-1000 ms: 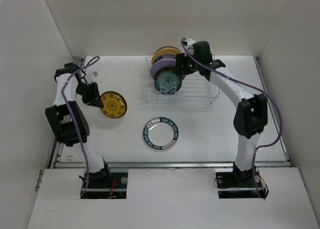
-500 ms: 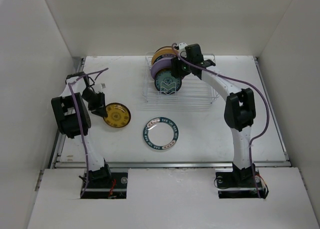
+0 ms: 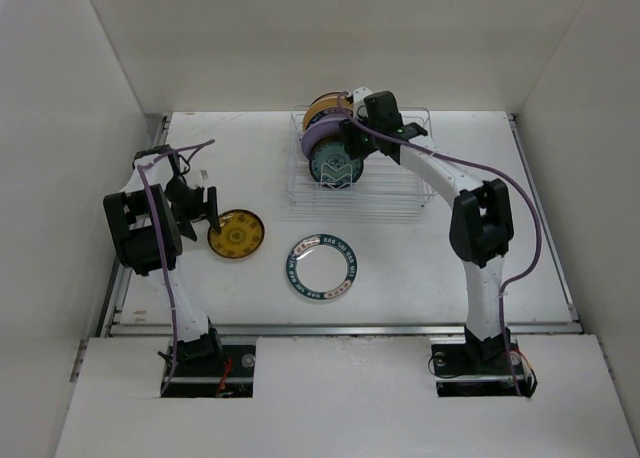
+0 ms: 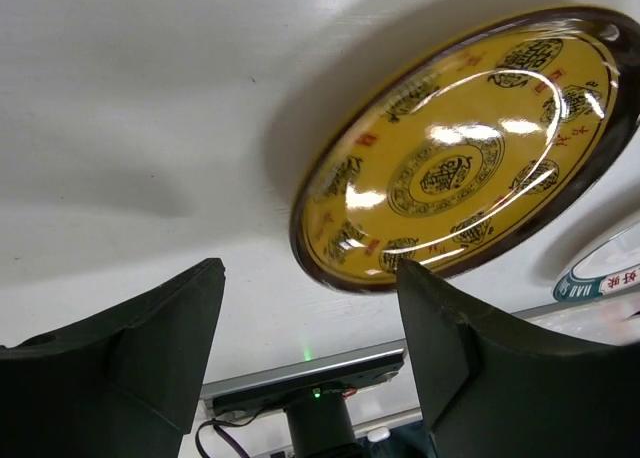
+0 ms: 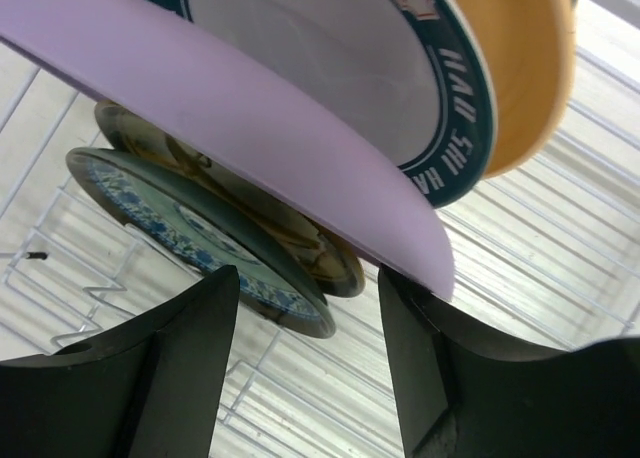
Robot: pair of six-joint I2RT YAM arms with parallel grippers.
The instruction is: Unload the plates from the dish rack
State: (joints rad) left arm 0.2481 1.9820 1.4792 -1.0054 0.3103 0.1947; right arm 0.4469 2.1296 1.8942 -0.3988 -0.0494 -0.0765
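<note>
Room: white walls (image 3: 300, 38) are seen on three sides of the dish rack (image 3: 398, 190).
Table (image 3: 450, 248): white and flat; the dish rack is carried at its far middle, and two plates lie flat on it in front of the rack.
Dish rack: a wire rack of thin parallel bars (image 5: 520, 268) with low sides. Its left end is filled with plates on edge, and its right half is seen as bare wire.
Tan-yellow plate (image 3: 325, 106): stood at the back of the dish rack, in front of a dark-rimmed one.
Lavender plate (image 3: 316, 131): stood in the dish rack in front of the tan-yellow one, tilted (image 5: 250, 128).
Teal-rimmed plate in the rack (image 5: 445, 98): white, held between the lavender and tan-yellow plates.
Blue-green patterned plate (image 3: 335, 166): stood foremost in the dish rack (image 5: 190, 228).
Brown-gold patterned plate (image 5: 300, 243): mostly hidden, lodged between the blue-green and lavender plates.
Teal-rimmed plate on the table (image 3: 320, 269): laid flat in front of the dish rack, well apart from it.
Gold plate (image 3: 235, 234): laid flat to the left front of the dish rack (image 4: 460, 168).
Right gripper (image 3: 362, 128): held over the rack's plates with jaws spread and nothing pinched (image 5: 305, 288). The lavender rim is close to one finger, and contact cannot be told.
Left gripper (image 3: 202, 216): far left of the dish rack, jaws spread and empty (image 4: 310, 288), just beside the gold plate.
</note>
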